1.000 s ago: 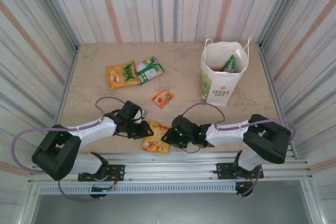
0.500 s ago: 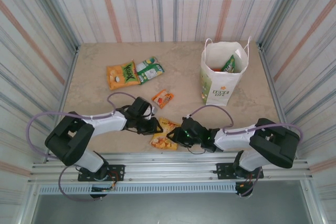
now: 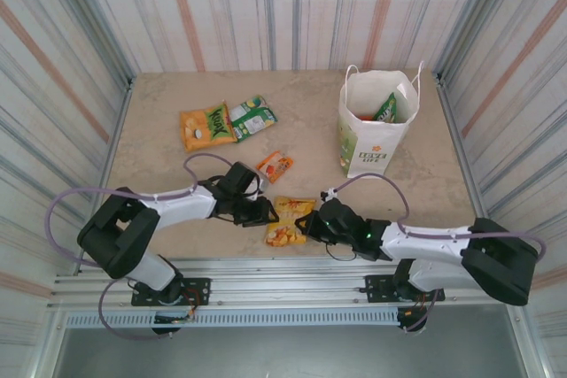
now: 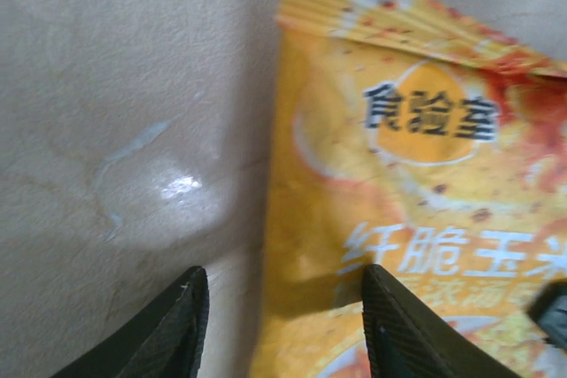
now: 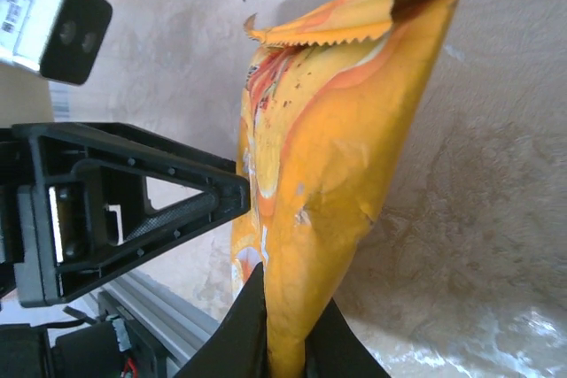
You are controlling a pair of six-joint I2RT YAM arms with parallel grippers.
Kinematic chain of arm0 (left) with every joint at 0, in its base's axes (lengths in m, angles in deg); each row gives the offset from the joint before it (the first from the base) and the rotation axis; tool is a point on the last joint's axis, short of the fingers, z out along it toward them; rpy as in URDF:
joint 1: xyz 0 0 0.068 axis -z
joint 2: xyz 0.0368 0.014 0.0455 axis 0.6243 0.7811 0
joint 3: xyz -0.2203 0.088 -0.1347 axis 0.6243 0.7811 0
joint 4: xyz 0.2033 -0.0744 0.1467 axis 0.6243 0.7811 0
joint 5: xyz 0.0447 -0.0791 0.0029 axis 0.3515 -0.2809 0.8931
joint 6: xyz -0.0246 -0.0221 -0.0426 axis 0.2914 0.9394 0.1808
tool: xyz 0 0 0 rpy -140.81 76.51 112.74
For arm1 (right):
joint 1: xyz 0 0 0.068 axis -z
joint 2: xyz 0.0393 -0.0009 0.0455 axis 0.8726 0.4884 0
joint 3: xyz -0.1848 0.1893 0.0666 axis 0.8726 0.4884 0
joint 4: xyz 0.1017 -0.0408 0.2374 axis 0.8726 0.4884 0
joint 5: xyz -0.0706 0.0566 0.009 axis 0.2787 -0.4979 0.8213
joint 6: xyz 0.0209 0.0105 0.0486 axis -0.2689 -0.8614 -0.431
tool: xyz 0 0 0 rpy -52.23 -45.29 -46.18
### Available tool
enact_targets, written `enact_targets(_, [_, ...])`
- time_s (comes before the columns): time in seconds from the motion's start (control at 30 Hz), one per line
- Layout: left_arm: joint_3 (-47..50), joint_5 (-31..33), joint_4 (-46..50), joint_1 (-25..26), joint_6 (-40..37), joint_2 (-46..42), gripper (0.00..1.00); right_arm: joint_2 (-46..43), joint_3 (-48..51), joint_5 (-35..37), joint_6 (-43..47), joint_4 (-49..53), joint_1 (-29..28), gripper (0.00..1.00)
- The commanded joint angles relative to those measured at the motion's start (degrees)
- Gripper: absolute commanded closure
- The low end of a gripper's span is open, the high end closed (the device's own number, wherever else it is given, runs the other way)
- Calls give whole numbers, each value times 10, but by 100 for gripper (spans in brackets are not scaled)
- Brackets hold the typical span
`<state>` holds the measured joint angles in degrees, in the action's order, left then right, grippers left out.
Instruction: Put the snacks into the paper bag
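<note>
Right gripper point(image 3: 304, 226) pinched on the yellow-orange bag point(image 3: 285, 221) at 6 o'clock on the worktop point(image 3: 177, 174); left gripper point(image 3: 264, 212) spread just beside it at its 9 o'clock.

In the left wrist view the two black fingers point(image 4: 168, 334) stand apart astride the bag's edge. Its print shows "食验室" in dark characters on an orange disc, and white "纤脆玉米" below. The white paper bag point(image 3: 376, 130) stands upright at 2 o'clock with a green-orange logo too small to read and a green packet point(image 3: 387, 108) inside. An orange packet point(image 3: 206, 126) with green lettering touches a green-white packet point(image 3: 252, 117) at 10 o'clock. A tiny orange sachet point(image 3: 275, 165) lies near the centre. The worktop is beige, marbled and glossy. The walls point(image 3: 266, 6) are corrugated, striped grey, white and rust. A metal rail point(image 3: 292, 282) runs along the near edge.
</note>
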<state>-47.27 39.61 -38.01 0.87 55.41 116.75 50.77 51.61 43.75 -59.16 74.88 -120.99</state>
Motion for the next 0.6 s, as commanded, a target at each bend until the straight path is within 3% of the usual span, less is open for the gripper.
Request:
enact_targets(0.0, [-19, 29, 47, 2, -5, -29, 47, -54, -7, 40, 39, 94, 4, 93])
enact_targets(0.27, [-65, 64, 85, 1, -39, -74, 40, -188, -83, 62, 153, 301, 29, 95])
enact_targets(0.57, [-184, 82, 107, -3, -111, -55, 38, -234, -245, 32, 318, 499, 136, 95])
